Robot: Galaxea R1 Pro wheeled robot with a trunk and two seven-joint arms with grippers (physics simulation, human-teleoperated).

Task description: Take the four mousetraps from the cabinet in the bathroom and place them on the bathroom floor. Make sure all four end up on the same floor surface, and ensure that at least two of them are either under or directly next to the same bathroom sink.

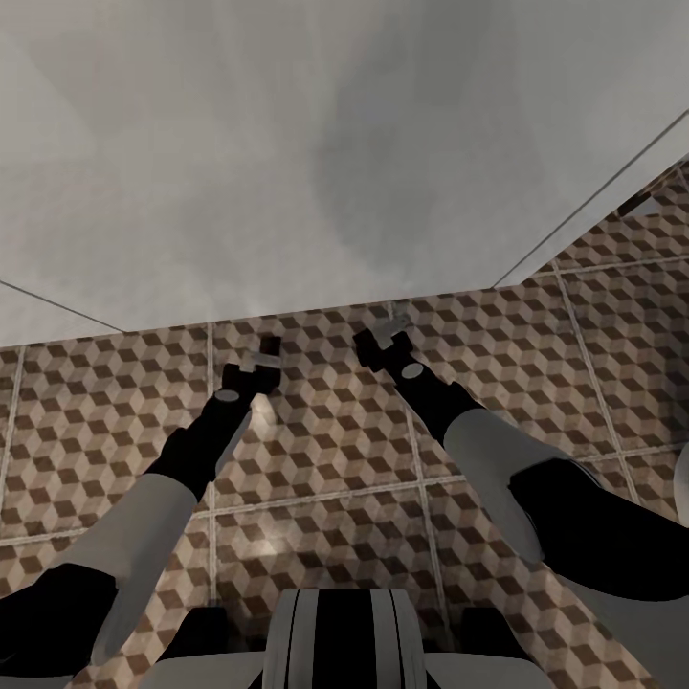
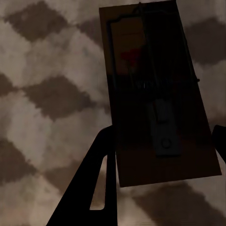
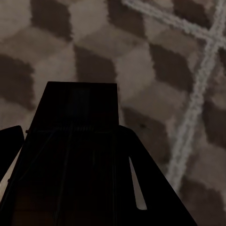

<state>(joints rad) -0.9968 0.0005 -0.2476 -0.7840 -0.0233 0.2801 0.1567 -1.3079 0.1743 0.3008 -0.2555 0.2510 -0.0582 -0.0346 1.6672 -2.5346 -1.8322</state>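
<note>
Each end effector, left (image 1: 262,356) and right (image 1: 383,337), clamped on a mousetrap (image 2: 157,94) above cube-patterned bathroom floor (image 1: 325,459) by grey wall (image 1: 287,144).

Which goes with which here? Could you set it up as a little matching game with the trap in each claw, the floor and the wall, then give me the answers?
Things:
1. mousetrap in the left gripper
2. mousetrap in the right gripper
3. bathroom floor
4. wall

Descriptions:
A. plain pale grey
B. brown, beige and white cube pattern
C. red spot showing on its board
D. seen as a dark shape, detail hard to make out

Pairs: 1-C, 2-D, 3-B, 4-A
</note>
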